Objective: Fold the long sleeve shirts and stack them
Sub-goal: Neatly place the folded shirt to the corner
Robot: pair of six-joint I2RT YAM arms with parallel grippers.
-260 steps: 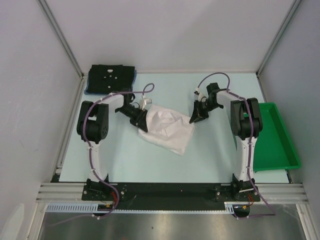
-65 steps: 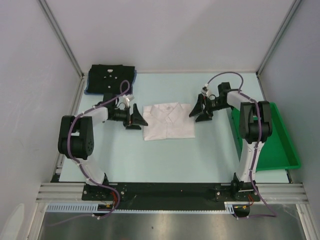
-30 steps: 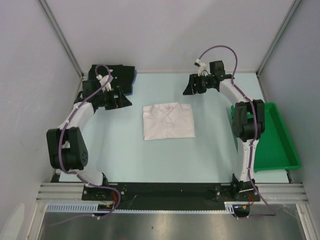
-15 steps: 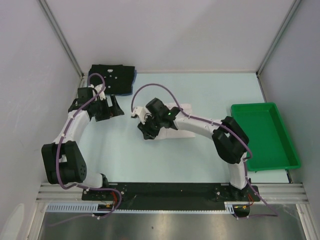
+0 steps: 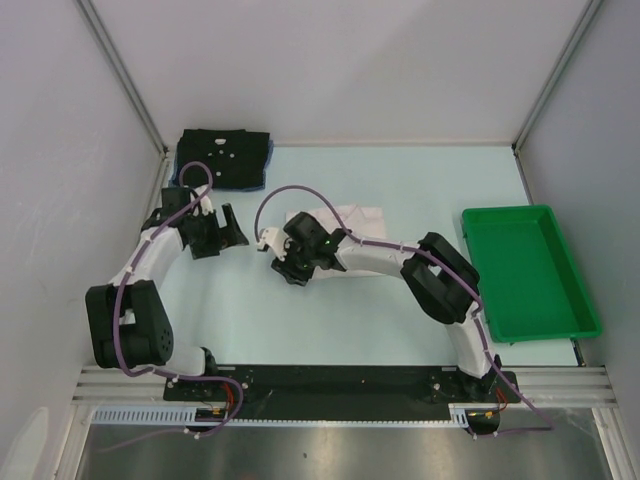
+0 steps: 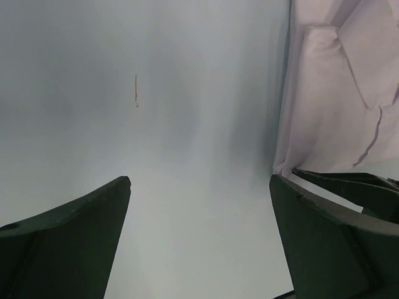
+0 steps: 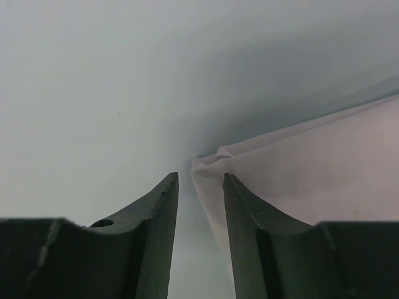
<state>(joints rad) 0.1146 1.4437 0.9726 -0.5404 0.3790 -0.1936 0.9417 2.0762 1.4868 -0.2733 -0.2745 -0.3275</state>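
Pale blue-green tabletop (image 5: 400, 180) fills the top view, closed in by plain white walls (image 5: 330, 70) at the back and sides. At the upper left of the frame lies a folded black cloth shirt with small white marks (image 5: 222, 158). A strip of blue cloth (image 5: 269, 155) shows at its right edge, under it. A rectangular green plastic tray (image 5: 525, 270) sits at the right edge of the frame, well apart from the shirts.

Near the centre lies a thin white cloth shirt (image 5: 350, 214). It is folded to a flat rectangle and partly hidden by the right arm, which reaches across it toward the left of the frame. The right gripper (image 5: 284, 268) is at the shirt's lower left corner. In the right wrist view its two dark fingers (image 7: 159, 212) stand with only a narrow gap between them. The shirt's corner lies in that gap, with bare table showing between the cloth and the left-hand finger, so the cloth is not clamped.

The left gripper (image 5: 235, 232) is between the black shirt and the white one, touching neither. Its fingers (image 6: 75, 230) are spread wide over bare table. In the left wrist view the white shirt's creased edge fills the right side of the frame.
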